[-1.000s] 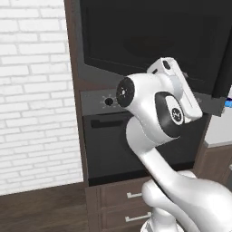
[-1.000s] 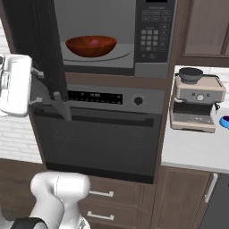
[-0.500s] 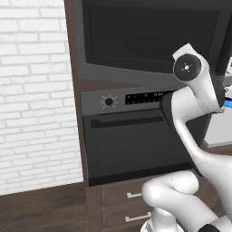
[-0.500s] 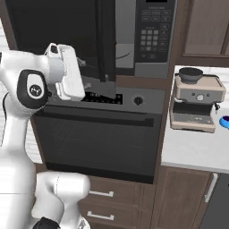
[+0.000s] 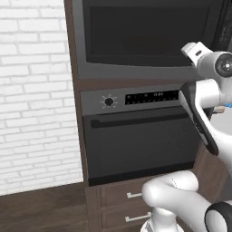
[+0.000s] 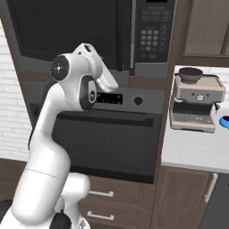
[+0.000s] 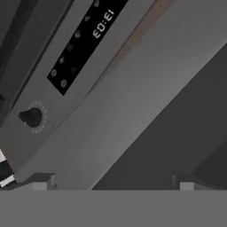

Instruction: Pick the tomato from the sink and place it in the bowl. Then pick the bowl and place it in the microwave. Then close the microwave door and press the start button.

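Microwave (image 6: 89, 36) built into dark cabinet wall, above oven (image 6: 96, 134). Microwave door (image 5: 149, 38) nearly shut, still slightly ajar, big black window, inside too dark to see thru. Key panel (image 6: 153, 33) on microwave's right side, rows of small buttons, in right base view just right of door edge. Same door seen in right base view as wide dark pane left of panel.

Tool (image 7: 113, 184) open, nothing between tips; 2 small grey fingertips (image 7: 42, 181) stand wide apart at bottom of hand view. Hand view rolled hard: oven's control strip runs diagonally, black display (image 7: 86, 40) w/ mirrored digits, round knob (image 7: 31, 117) lower left, dark glass surface to lower right. Tool close to oven/microwave front, touching nothing visible.

Arm (image 6: 67, 112) rises in front of oven in right base view, elbow up by microwave's lower edge, wrist angled toward oven's display. In left base view arm at right edge, overlapping right end of oven strip.

Oven below: knob (image 5: 108, 101) left of display, long bar handle (image 5: 136, 121) under strip, 2 drawers (image 5: 131, 195) beneath.

Right of oven: pale bench (image 6: 197, 147) w/ coffee machine (image 6: 197, 105) on it, blue item (image 6: 223, 121) at far right edge, partly cut off. White brick wall (image 5: 34, 90) left of cabinet.
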You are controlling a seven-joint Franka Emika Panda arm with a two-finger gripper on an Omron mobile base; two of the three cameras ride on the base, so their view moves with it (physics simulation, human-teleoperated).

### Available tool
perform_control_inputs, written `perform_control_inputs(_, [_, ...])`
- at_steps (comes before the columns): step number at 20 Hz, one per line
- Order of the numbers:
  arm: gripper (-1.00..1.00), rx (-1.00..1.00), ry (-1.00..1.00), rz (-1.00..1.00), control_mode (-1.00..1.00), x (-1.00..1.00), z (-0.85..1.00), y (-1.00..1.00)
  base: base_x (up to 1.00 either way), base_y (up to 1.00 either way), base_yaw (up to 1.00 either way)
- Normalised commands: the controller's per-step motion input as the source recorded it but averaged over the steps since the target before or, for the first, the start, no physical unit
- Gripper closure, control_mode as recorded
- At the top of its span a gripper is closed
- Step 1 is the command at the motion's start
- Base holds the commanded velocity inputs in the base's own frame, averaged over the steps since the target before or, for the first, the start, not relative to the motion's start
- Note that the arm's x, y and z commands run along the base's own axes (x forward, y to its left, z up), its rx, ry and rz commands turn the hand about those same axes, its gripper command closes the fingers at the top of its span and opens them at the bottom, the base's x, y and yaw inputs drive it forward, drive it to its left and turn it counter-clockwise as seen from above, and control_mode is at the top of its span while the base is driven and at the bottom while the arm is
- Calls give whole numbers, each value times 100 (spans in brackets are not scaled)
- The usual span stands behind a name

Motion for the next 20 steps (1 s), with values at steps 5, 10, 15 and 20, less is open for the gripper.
perform_control_inputs(5, [-100, 0, 0, 4, -100, 87, 0, 0, 0, 0, 0])
perform_control_inputs(10, [-100, 0, 0, 0, -100, 78, 0, 0, 0, 0, 0])
perform_control_inputs(15, [-100, 0, 0, 0, -100, 62, -2, 0, 0, 0, 0])
perform_control_inputs(20, [-100, 1, -3, 6, -100, -16, -1, 0, 0, 0, 0])
